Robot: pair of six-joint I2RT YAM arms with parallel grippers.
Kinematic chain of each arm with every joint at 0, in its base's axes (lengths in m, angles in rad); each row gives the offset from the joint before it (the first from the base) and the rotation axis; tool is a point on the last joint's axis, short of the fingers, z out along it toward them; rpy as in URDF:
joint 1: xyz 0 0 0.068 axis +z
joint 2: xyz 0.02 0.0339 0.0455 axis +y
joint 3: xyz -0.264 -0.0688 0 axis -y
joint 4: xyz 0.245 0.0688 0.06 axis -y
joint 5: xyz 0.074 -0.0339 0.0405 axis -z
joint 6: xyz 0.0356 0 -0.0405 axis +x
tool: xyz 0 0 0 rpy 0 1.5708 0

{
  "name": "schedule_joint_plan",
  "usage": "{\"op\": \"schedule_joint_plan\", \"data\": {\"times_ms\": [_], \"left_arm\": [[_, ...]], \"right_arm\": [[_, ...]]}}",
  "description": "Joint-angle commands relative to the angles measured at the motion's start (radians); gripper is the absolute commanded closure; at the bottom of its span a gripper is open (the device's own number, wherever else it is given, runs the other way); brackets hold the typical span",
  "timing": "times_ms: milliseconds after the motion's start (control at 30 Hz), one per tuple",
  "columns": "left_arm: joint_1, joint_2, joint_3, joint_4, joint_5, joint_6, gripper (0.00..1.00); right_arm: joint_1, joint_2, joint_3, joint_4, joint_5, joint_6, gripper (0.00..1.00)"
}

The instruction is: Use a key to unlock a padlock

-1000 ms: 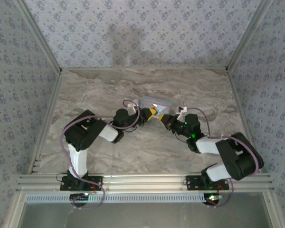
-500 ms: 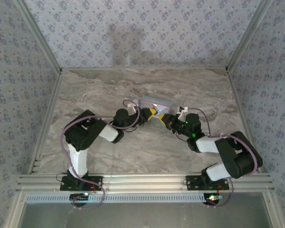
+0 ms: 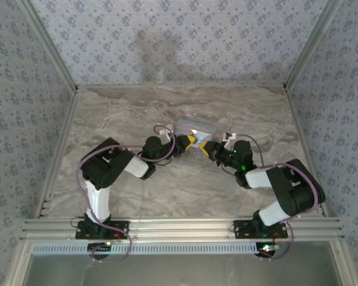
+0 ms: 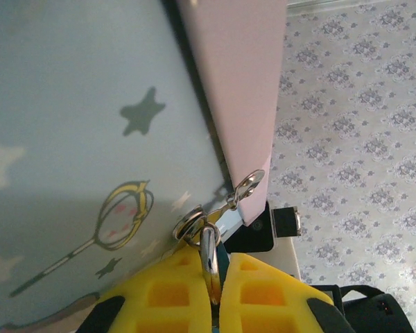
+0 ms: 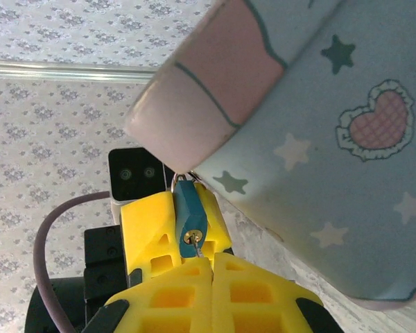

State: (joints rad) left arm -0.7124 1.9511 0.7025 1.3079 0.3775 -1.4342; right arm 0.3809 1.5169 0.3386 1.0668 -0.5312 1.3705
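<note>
Two grippers meet just at 6 o'clock of the pale blue tin point(image 3: 195, 127): the left gripper point(image 3: 190, 140) on the 9 o'clock side, the right gripper point(image 3: 205, 147) on the 4 o'clock side. The left pincer pinches the padlock point(image 5: 189, 214), a small teal body hanging at the tin's pink corner with its keyhole end at 6 o'clock. Its metal shackle point(image 4: 208, 258) shows between the yellow pads. The right pincer is pressed together, apparently nipping a slim key point(image 5: 197, 252) whose tip sits at the keyhole. Step judged: insertion. The next move calls for a straight push along the keyway, then a wrist roll while the left steadies the body.
</note>
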Motion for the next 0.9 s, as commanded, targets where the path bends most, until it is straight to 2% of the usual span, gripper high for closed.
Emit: {"op": "schedule_joint_plan", "data": {"times_ms": [0, 100, 267, 433, 767, 867], "left_arm": [[-0.043, -0.007, 0.027, 0.099, 0.135, 0.003, 1.0], [-0.044, -0.006, 0.029, 0.099, 0.134, 0.001, 1.0], [-0.043, -0.005, 0.03, 0.099, 0.136, 0.001, 1.0], [-0.043, -0.006, 0.029, 0.099, 0.139, 0.003, 1.0], [-0.069, 0.008, 0.048, 0.092, 0.165, 0.0, 1.0], [-0.094, 0.021, 0.06, 0.093, 0.174, -0.005, 1.0]], "right_arm": [[0.001, 0.051, 0.039, 0.127, 0.007, 0.091, 1.0], [0.005, 0.092, 0.042, 0.187, 0.001, 0.142, 1.0], [0.012, 0.093, 0.048, 0.156, 0.003, 0.141, 1.0], [-0.002, 0.134, 0.046, 0.255, -0.001, 0.198, 1.0], [0.05, 0.004, 0.15, -0.166, 0.046, -0.066, 1.0], [0.063, 0.005, 0.164, -0.178, 0.065, -0.08, 1.0]]}}
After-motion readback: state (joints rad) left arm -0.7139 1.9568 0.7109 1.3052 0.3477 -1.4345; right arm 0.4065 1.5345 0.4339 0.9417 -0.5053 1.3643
